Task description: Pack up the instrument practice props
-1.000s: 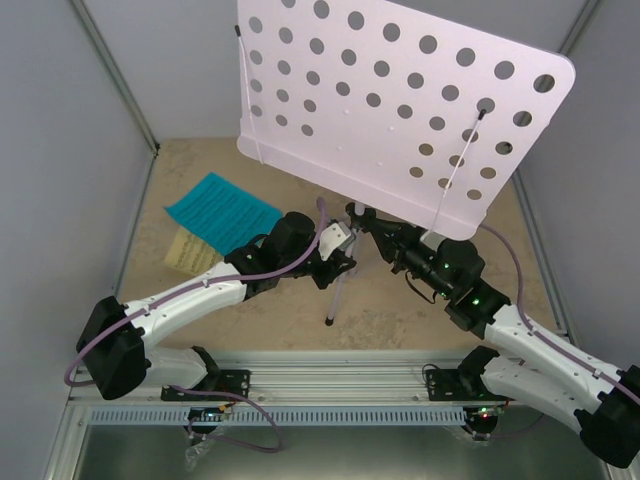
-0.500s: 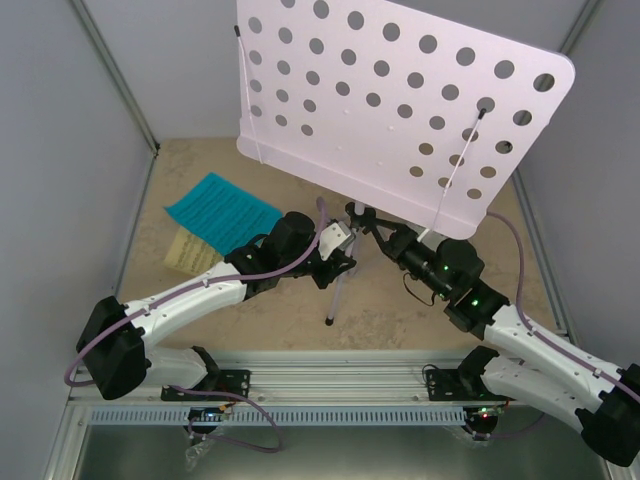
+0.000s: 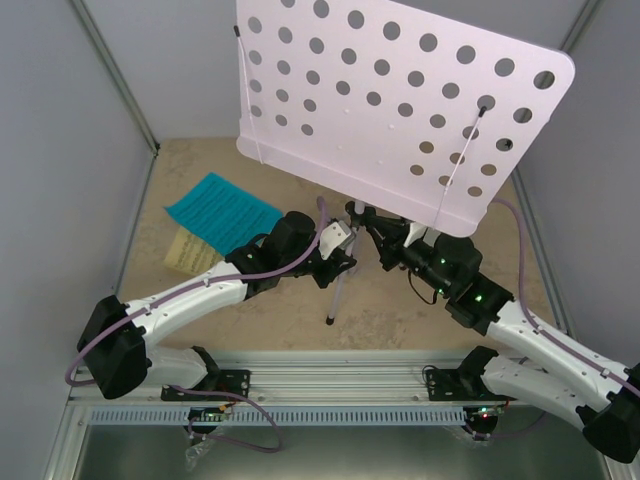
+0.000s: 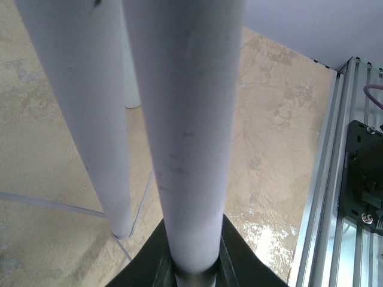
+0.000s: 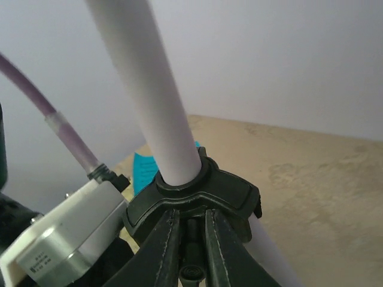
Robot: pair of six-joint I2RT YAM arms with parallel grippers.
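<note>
White stand [image 3: 400,90] pole is clamped by left gripper [image 3: 343,264]. Right gripper [image 3: 366,226] is held at its hub [image 5: 197,191]; grip cannot be told.

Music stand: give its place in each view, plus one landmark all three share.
Top external: music stand, perforated desk filling the upper centre and right, a thin leg dropping to mid-frame.
Left wrist: music stand, white tubes filling the left and centre, top to bottom.
Right wrist: music stand, one white tube slanting from top left into a black collar at centre.
Shared landmark: the speckled beige tabletop.
</note>
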